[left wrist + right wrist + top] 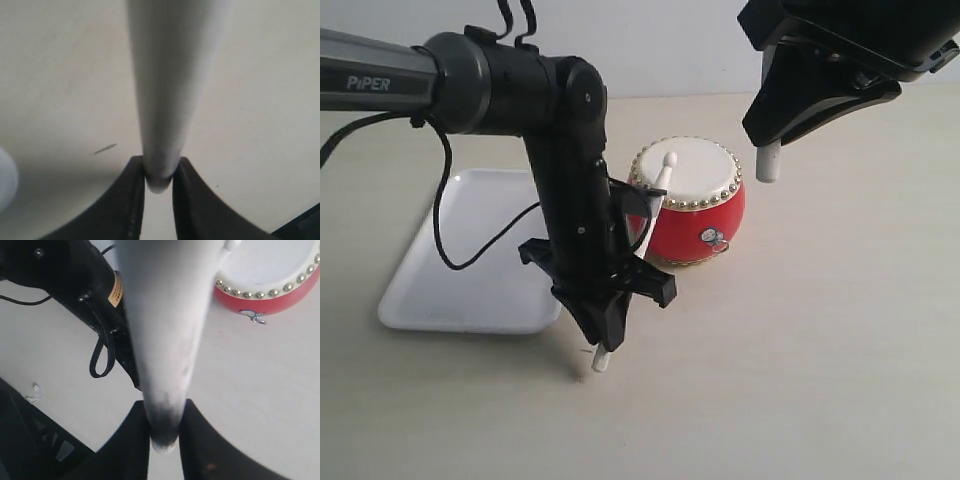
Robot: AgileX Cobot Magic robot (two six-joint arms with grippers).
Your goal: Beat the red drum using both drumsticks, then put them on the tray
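The red drum (693, 205) stands on the table at centre, cream skin up; part of it (272, 277) shows in the right wrist view. My left gripper (603, 340) is shut on a drumstick (167, 85) just left of the drum. That stick's upper tip (669, 160) lies over the drum skin and its butt (601, 361) pokes out below the fingers. My right gripper (782, 130) hangs high at the drum's right, shut on the second drumstick (162, 325), whose end (767, 162) protrudes downward. The white tray (470, 255) lies to the left, behind the left arm.
The left arm (570, 190) with its black cable (455, 235) crosses over the tray's right side. The left arm's body (65, 280) also fills one corner of the right wrist view. Bare beige tabletop (800, 370) spreads in front and to the right.
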